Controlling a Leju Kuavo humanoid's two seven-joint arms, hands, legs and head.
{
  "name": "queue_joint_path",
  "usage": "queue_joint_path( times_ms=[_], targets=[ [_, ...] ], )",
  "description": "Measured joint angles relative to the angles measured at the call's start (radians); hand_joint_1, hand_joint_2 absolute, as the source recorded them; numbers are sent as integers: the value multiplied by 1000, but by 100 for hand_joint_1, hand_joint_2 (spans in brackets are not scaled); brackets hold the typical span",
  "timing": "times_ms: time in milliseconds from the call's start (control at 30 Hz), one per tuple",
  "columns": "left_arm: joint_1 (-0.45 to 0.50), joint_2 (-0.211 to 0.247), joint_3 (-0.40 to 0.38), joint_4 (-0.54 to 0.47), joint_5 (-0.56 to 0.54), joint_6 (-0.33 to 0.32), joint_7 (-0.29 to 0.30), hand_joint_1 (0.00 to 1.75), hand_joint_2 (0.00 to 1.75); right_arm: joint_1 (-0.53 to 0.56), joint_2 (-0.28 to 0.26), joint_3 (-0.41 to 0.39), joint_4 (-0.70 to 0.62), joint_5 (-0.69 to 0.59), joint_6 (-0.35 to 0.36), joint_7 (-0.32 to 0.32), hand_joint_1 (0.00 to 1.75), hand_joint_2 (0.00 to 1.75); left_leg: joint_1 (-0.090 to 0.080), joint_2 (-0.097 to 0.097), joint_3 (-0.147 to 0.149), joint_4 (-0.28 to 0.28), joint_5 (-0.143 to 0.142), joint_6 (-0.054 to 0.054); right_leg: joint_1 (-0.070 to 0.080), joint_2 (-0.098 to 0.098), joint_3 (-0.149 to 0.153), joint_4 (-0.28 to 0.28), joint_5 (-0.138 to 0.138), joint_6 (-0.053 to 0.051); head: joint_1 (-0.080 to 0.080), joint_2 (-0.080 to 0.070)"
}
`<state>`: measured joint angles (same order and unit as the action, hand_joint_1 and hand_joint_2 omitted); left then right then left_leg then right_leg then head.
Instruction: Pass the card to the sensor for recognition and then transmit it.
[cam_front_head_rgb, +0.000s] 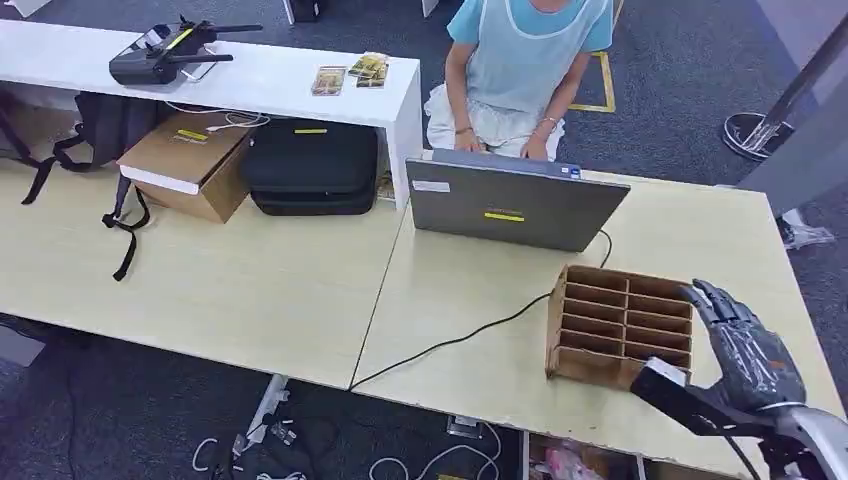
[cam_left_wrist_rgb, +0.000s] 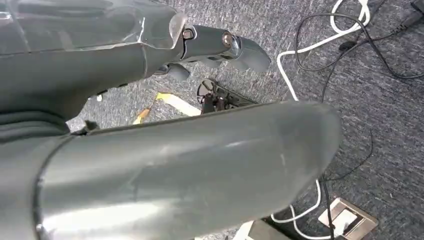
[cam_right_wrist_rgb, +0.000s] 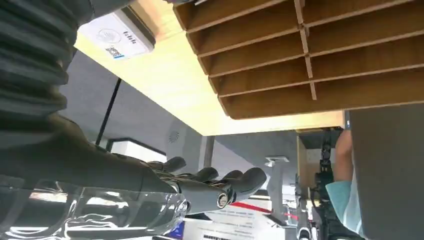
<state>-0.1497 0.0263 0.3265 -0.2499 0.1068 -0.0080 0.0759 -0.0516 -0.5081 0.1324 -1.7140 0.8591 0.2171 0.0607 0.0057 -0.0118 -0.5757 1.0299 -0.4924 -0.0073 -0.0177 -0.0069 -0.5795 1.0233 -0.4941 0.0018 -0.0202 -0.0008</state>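
A brown wooden rack (cam_front_head_rgb: 620, 325) with many slots stands on the light table near its front right corner. Just in front of it lies a small white sensor box (cam_front_head_rgb: 664, 371), seen close up in the right wrist view as a white box (cam_right_wrist_rgb: 117, 35) beside the rack (cam_right_wrist_rgb: 310, 55). The slots I can see into hold nothing. My right hand (cam_front_head_rgb: 745, 355) hovers by the rack's right side, fingers stretched out (cam_right_wrist_rgb: 200, 187), holding nothing. My left hand (cam_left_wrist_rgb: 165, 165) hangs over the floor with fingers extended and nothing in it.
A grey laptop (cam_front_head_rgb: 510, 200) stands behind the rack, and a person (cam_front_head_rgb: 525, 60) sits at it across the table. A black cable (cam_front_head_rgb: 450, 340) runs over the table (cam_front_head_rgb: 200, 280) to the front edge. Behind stands a white bench (cam_front_head_rgb: 270, 75). Cables (cam_left_wrist_rgb: 320, 45) lie on the floor.
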Motion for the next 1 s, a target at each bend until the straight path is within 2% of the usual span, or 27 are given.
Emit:
queue_joint_path(
  times_ms=[367, 500, 1000],
  targets=[
    [1, 2, 6, 0, -11, -5, 0, 0, 0, -25, -13, 27, 47, -2, 0, 13, 0, 175, 0, 0, 0, 0, 0, 0, 0, 0, 0, 0, 0, 0, 0, 0],
    [-3, 3, 6, 0, -26, -5, 0, 0, 0, -29, -13, 36, 59, 9, 8, 43, 0, 175, 0, 0, 0, 0, 0, 0, 0, 0, 0, 0, 0, 0, 0, 0],
    [-25, -7, 5, 0, -57, 6, 0, 0, 0, 58, -7, 14, 31, 43, 32, 93, 0, 175, 0, 0, 0, 0, 0, 0, 0, 0, 0, 0, 0, 0, 0, 0]
  ],
)
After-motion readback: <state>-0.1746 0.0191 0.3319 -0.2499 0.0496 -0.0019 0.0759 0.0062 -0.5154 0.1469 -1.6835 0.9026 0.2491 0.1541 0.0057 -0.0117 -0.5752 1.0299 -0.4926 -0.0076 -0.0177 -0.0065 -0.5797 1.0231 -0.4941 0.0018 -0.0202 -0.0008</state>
